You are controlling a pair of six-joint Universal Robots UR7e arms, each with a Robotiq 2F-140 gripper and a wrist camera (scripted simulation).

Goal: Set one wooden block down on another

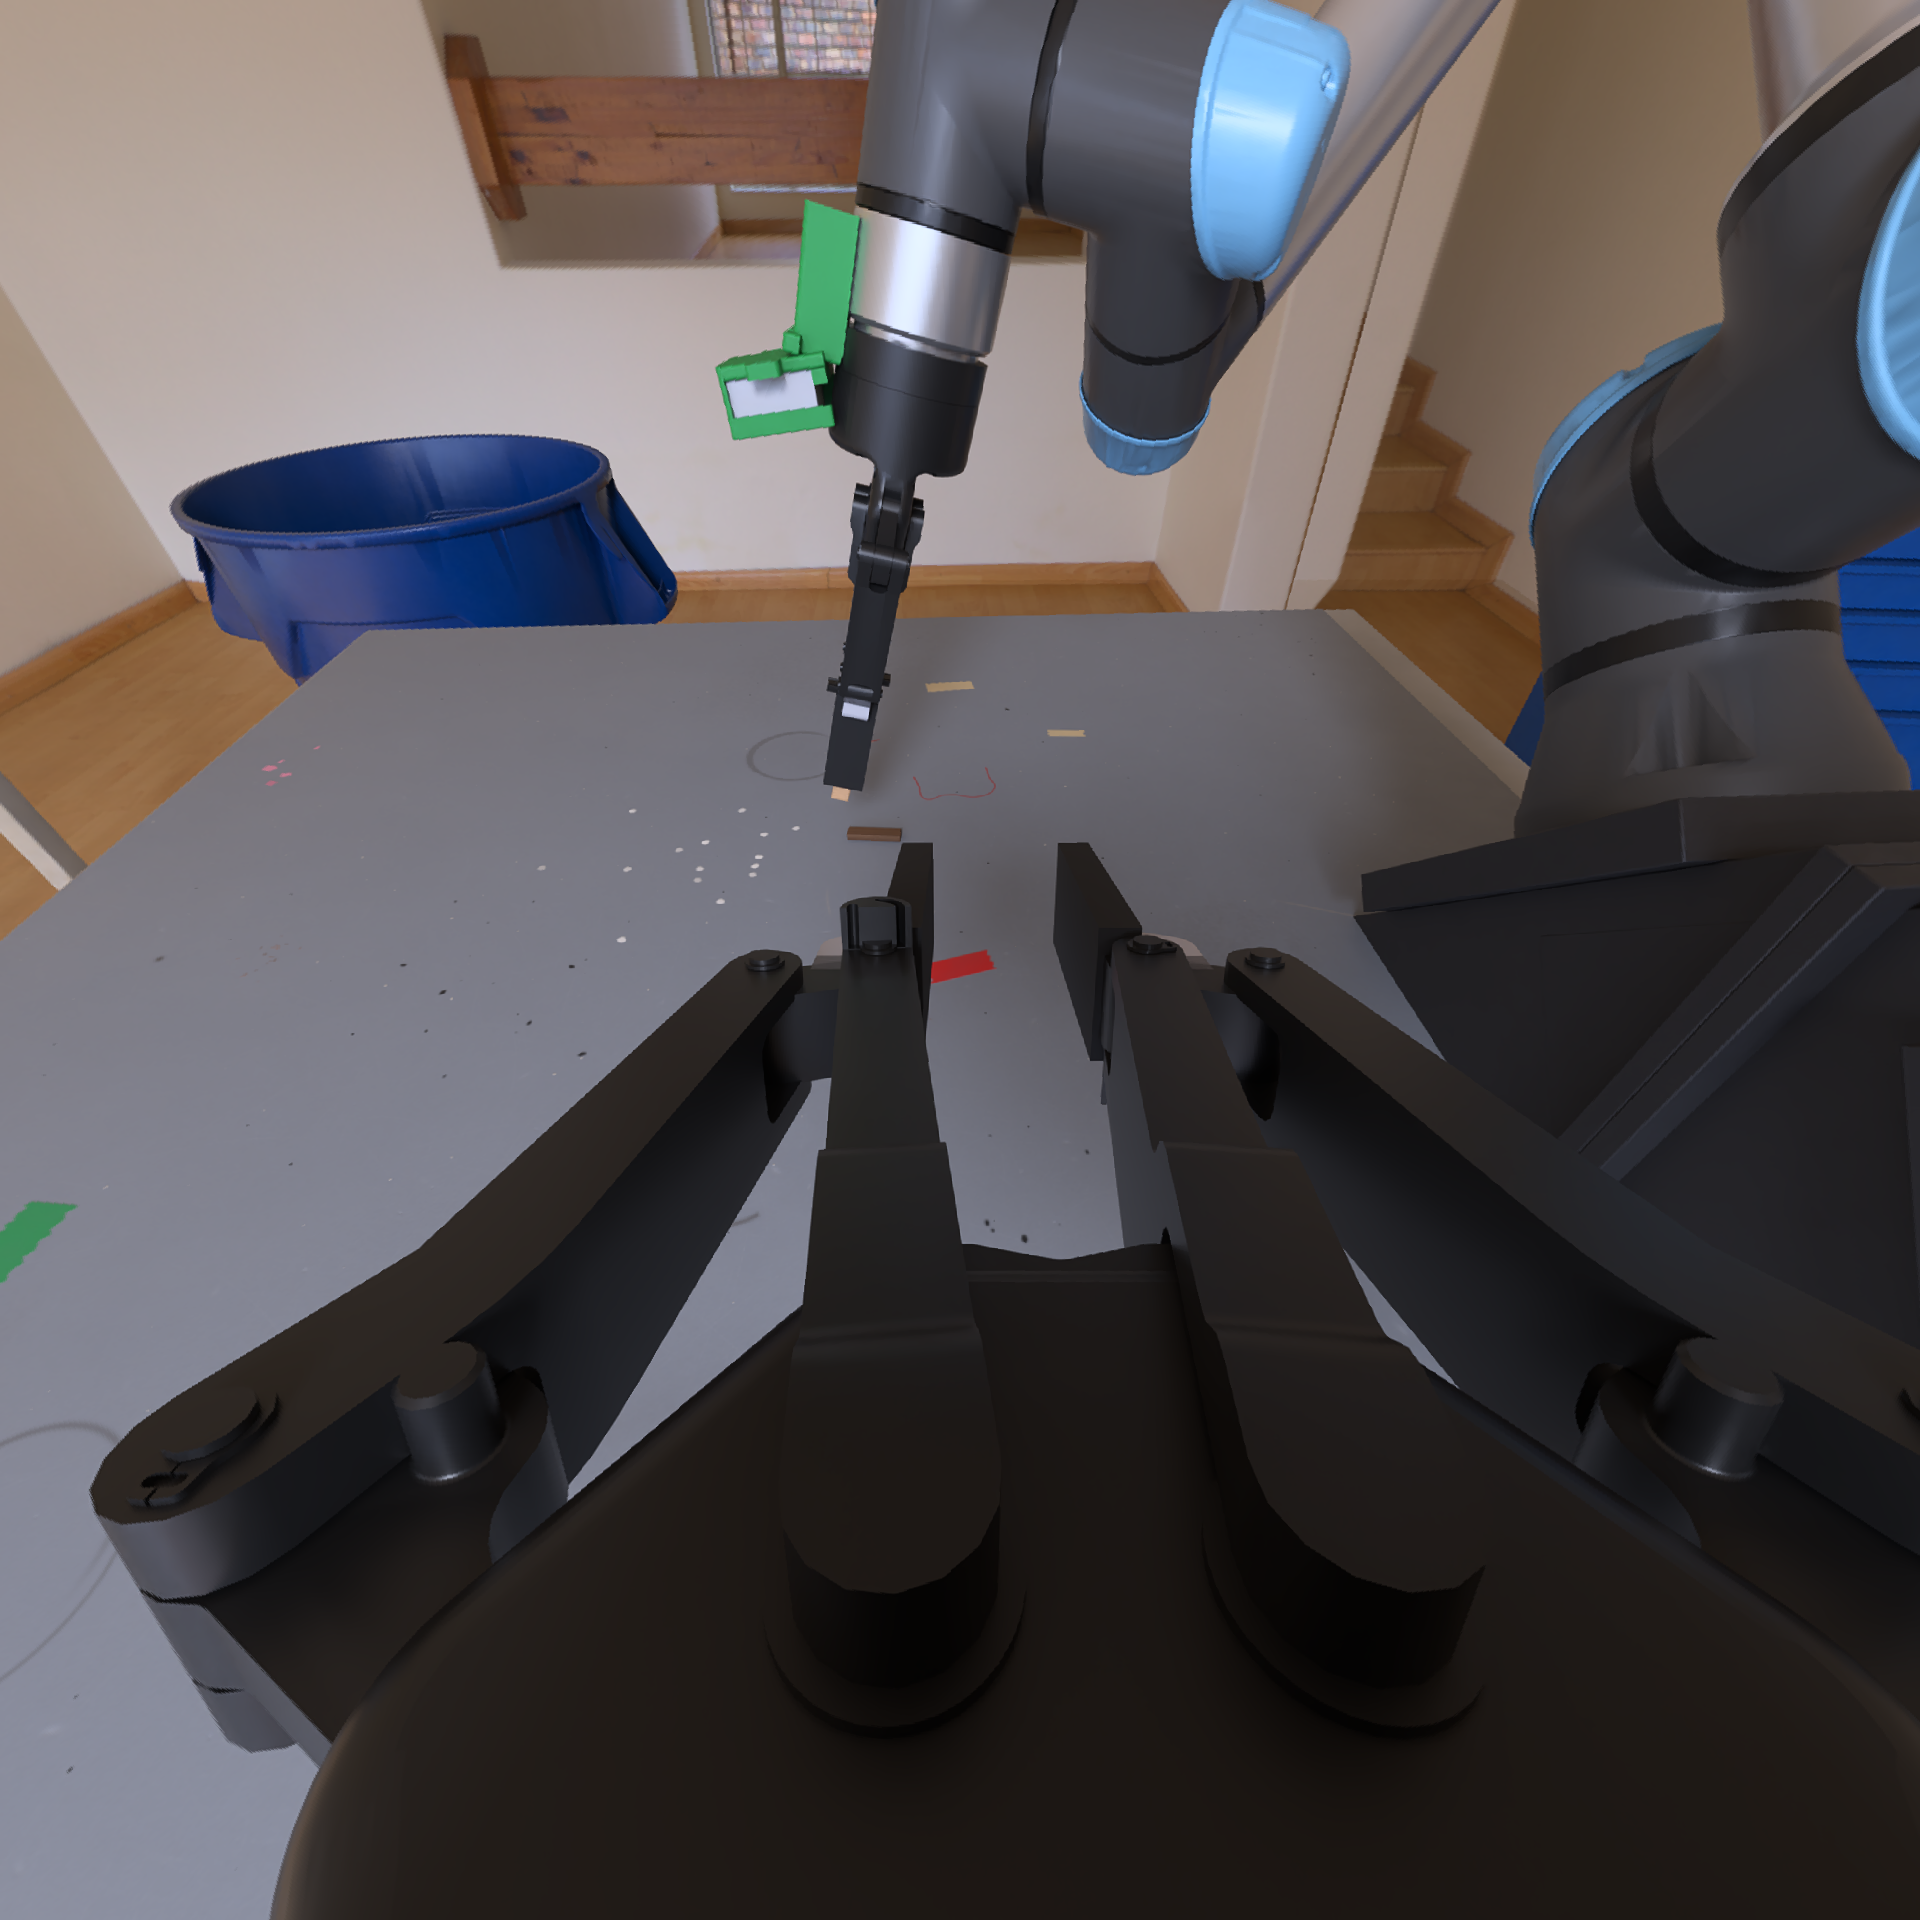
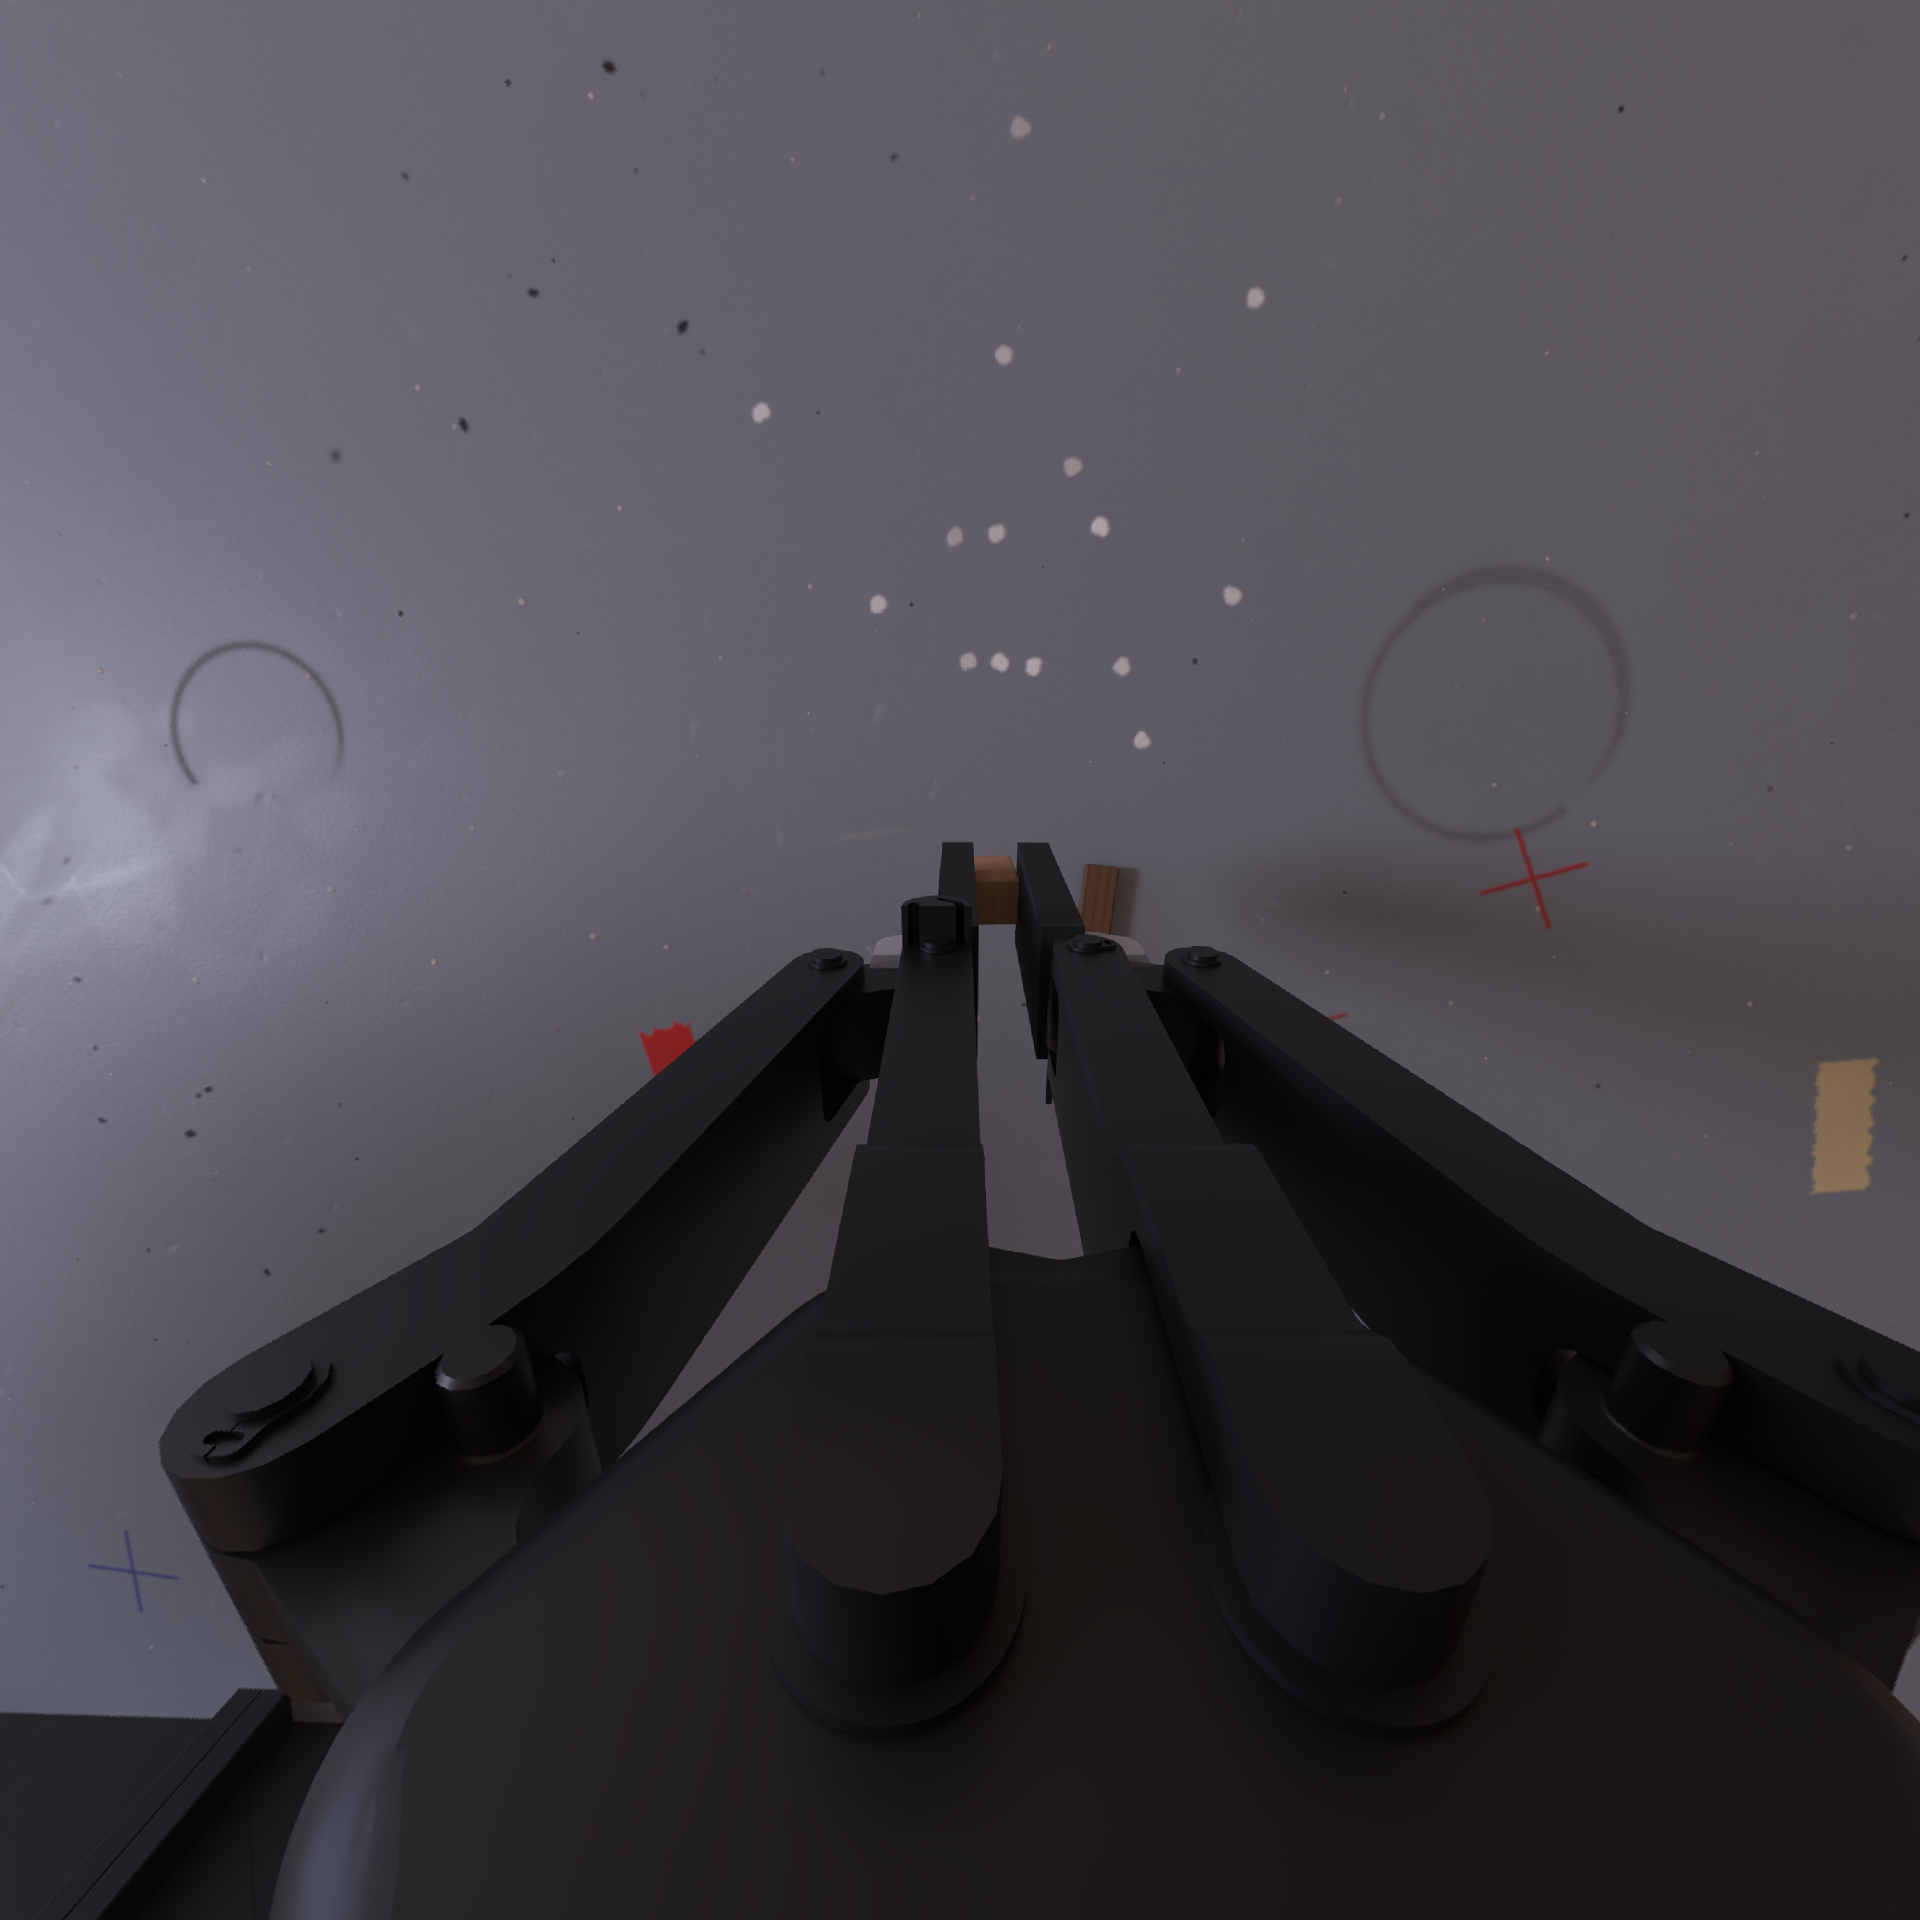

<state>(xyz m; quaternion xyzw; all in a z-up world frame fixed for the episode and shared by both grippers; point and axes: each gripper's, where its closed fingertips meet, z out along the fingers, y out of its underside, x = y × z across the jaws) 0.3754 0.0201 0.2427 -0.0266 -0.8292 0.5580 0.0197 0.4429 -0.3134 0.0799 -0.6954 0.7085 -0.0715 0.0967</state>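
A light wooden block (image 2: pixel 994 888) sits between the fingertips of my right gripper (image 2: pixel 997 868), which is shut on it. In the left wrist view this gripper (image 1: pixel 847 777) points down at the grey table (image 1: pixel 468 935), and the light block (image 1: pixel 840 794) peeks out below its tips, at or just above the surface. A darker brown block (image 1: pixel 873 833) lies flat on the table close beside it. It also shows in the right wrist view (image 2: pixel 1099 896), just right of the right finger. My left gripper (image 1: pixel 992 868) is open and empty, hovering short of the brown block.
A blue bin (image 1: pixel 416 540) stands beyond the table's far left edge. A dark arm base (image 1: pixel 1714 831) fills the right side. Flat tape marks lie on the table: red (image 1: pixel 961 966), green (image 1: pixel 31 1236), tan (image 1: pixel 949 686). A tan strip (image 2: pixel 1844 1127) shows in the right wrist view.
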